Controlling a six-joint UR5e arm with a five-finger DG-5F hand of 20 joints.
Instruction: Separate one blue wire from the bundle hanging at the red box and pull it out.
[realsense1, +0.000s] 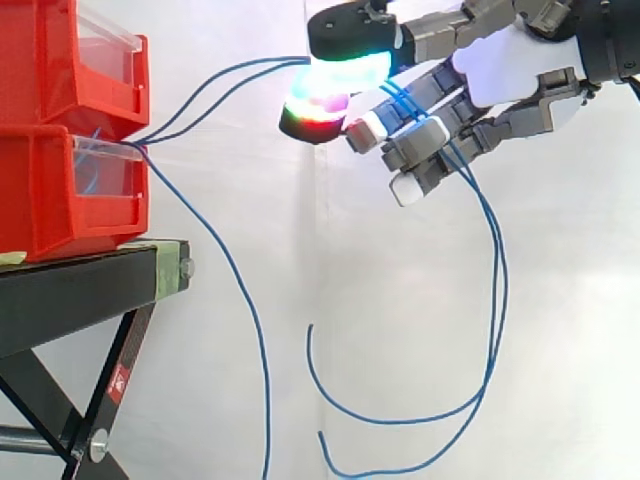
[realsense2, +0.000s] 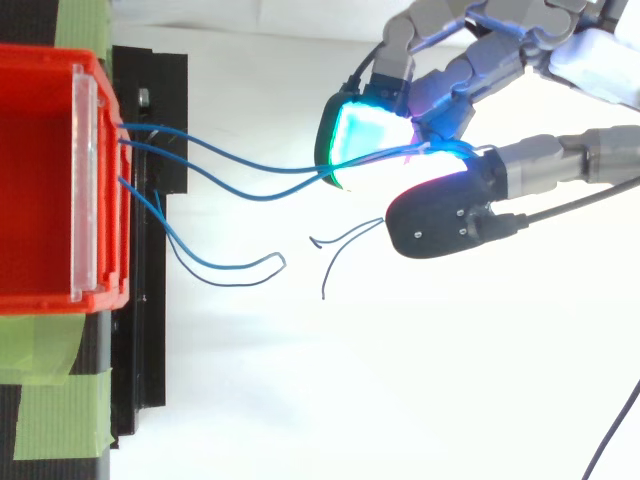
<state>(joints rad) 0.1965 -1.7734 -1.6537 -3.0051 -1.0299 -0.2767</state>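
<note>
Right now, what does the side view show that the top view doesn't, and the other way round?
Side view: the red bins are two, stacked on the black stand. The pinched wires' tails loop far down below the hand, and another blue wire hangs from the lower bin. Top view: green tape on the stand, and the bin's open inside. Both: the hand pinches two blue wires stretched from the bins.

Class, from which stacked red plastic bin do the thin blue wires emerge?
The lower red bin, sitting directly on the black stand; the upper bin sits atop it.
</note>
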